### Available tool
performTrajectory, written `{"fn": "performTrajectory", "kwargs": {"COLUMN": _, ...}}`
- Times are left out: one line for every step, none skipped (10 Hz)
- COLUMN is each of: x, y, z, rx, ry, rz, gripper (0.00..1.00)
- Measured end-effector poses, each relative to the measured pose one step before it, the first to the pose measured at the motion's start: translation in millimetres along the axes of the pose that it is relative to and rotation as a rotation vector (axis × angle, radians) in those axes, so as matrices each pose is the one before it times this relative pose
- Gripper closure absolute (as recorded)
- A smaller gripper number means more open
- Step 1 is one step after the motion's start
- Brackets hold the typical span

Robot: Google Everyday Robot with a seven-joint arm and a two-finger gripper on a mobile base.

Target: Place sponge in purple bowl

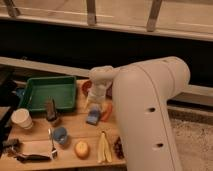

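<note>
Pincer (pixel 92 104) above sponge (pixel 93 116), grip unclear, purple bowl (pixel 86 88) behind, wooden table (pixel 75 131), dark wall (pixel 75 47) beyond.

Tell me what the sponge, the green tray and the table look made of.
The sponge looks like soft foam: a matte blue-grey block. The green tray is probably plastic: even colour, smooth raised rim. The table is wood or wood-look: warm tan top. The gripper hangs just above the sponge.
</note>
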Motion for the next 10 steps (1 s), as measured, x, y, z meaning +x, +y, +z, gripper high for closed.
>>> {"fn": "performTrajectory", "kwargs": {"x": -1.31, "y": 0.43, "z": 4.56, "rx": -0.00371, "ry": 0.01161, "rz": -0.00105, "gripper": 0.36}}
{"fn": "performTrajectory", "kwargs": {"x": -1.71, "y": 0.97, "z": 7.15, "rx": -0.00412, "ry": 0.01576, "rz": -0.00068, "gripper": 0.36}}
{"fn": "performTrajectory", "kwargs": {"x": -1.1, "y": -0.71, "z": 4.55, "rx": -0.00109, "ry": 0.01, "rz": 0.00188, "gripper": 0.36}}
{"fn": "performTrajectory", "kwargs": {"x": -1.35, "y": -2.3, "z": 6.42, "rx": -0.00071, "ry": 0.01491, "rz": 0.00374, "gripper": 0.36}}
{"fn": "performTrajectory", "kwargs": {"x": -1.39, "y": -0.79, "z": 5.6, "rx": -0.00109, "ry": 0.01023, "rz": 0.00237, "gripper": 0.36}}
{"fn": "performTrajectory", "kwargs": {"x": 0.18, "y": 1.4, "z": 1.53, "rx": 0.004, "ry": 0.00584, "rz": -0.00133, "gripper": 0.37}}
{"fn": "performTrajectory", "kwargs": {"x": 0.6, "y": -0.51, "z": 4.03, "rx": 0.00643, "ry": 0.00796, "rz": 0.00129, "gripper": 0.43}}
{"fn": "performTrajectory", "kwargs": {"x": 0.4, "y": -1.35, "z": 5.75, "rx": 0.00591, "ry": 0.00374, "rz": 0.00611, "gripper": 0.54}}
{"fn": "performTrajectory", "kwargs": {"x": -0.85, "y": -0.84, "z": 1.83, "rx": -0.00134, "ry": -0.00607, "rz": 0.00712, "gripper": 0.63}}
{"fn": "performTrajectory", "kwargs": {"x": -0.22, "y": -1.89, "z": -0.5, "rx": -0.0008, "ry": -0.00109, "rz": 0.00174, "gripper": 0.71}}
